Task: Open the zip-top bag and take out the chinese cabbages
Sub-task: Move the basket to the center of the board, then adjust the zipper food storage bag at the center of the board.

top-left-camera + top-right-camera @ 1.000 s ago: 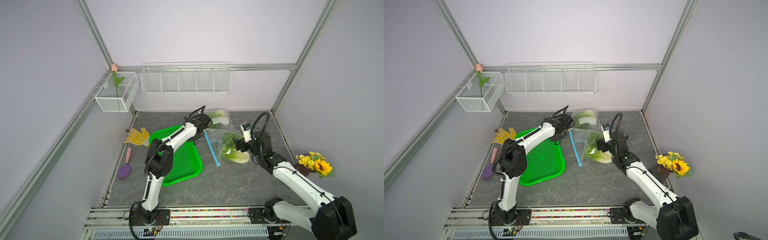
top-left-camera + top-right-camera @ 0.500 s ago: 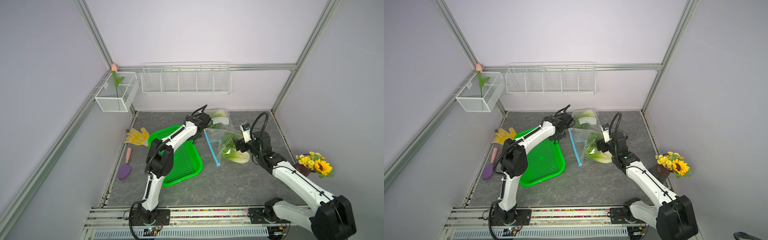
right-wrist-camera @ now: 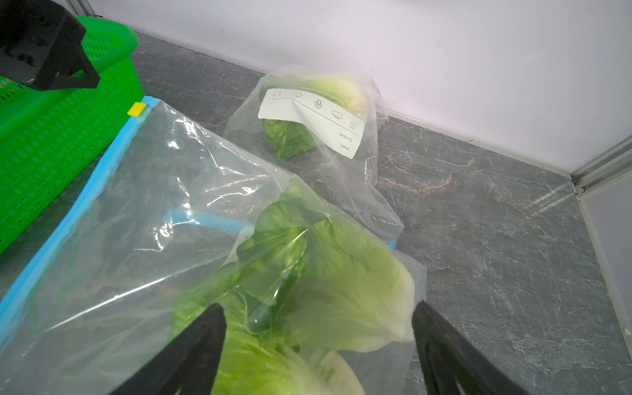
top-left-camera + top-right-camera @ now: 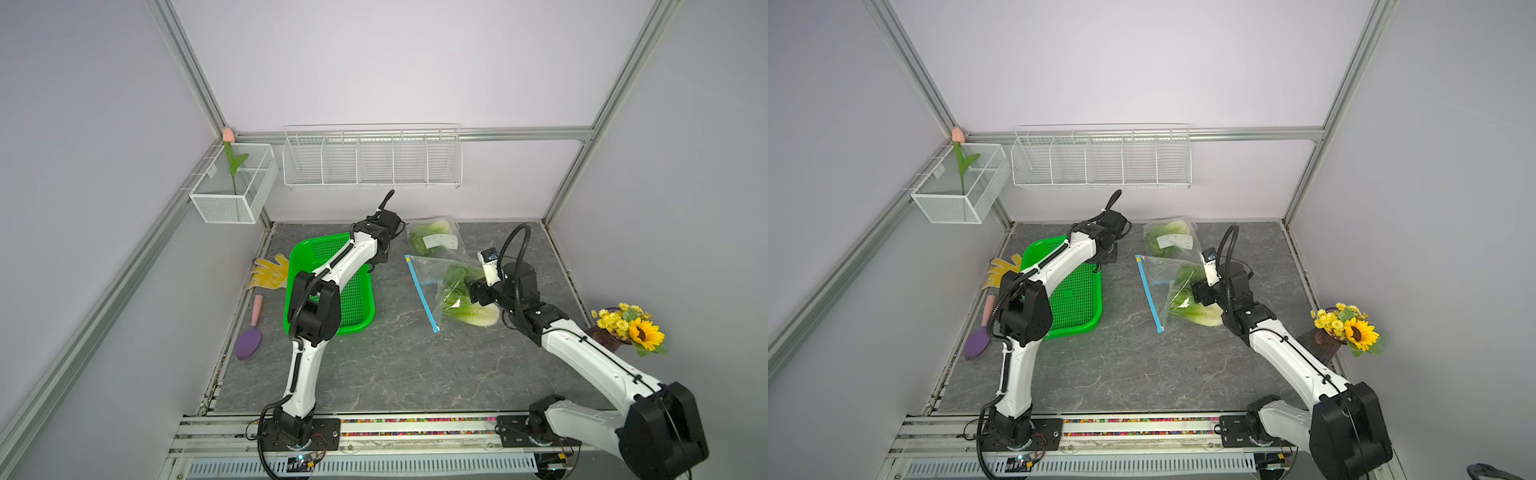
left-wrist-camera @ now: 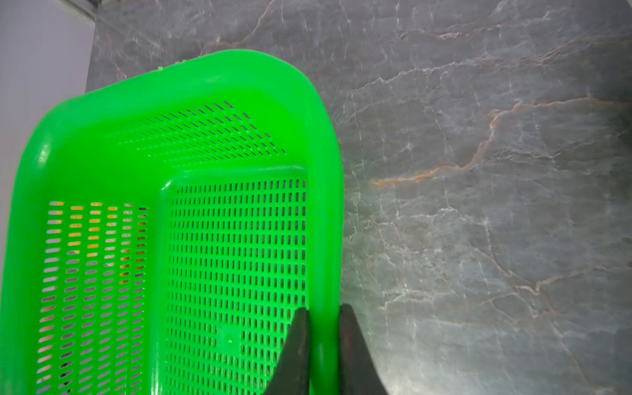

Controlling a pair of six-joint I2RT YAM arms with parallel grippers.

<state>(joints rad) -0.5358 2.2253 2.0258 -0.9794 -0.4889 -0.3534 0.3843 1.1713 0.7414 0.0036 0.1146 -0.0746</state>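
Green plastic is sitting pinched between the black fingers [image 5: 297, 349] of the left gripper [image 5: 323, 342]. The jaws are standing narrow, one inside and one outside the rim of the perforated basket [image 5: 205, 68], clamping it. In a top view that gripper [image 4: 374, 266] is pointing down onto the basket's [image 4: 357, 299] right-hand rim toward its far end. The left arm is rising from its base, elbow lifted above the basket's near end and forearm sloping away toward the back wall.

The right gripper [image 3: 318, 338] is holding its jaws wide, straddling the chinese cabbages [image 3: 342, 273] through the clear film of the zip-top bag [image 3: 119, 205]; whether the fingers are touching the film I cannot tell. The right arm is reaching in low from the right, its gripper [image 4: 471, 291] pointing leftward.

The cabbages [image 4: 465, 307] are lying inside the bag [image 4: 428, 270], which is resting on the grey marbled tabletop [image 4: 395, 365] to the right of the basket and apart from it. Its blue zip strip [image 4: 422, 291] is facing the basket, with the yellow slider [image 3: 136, 109] at the strip's far end. Just behind it, near the back wall, a second bag [image 4: 432, 241] is lying with another cabbage head and a white label
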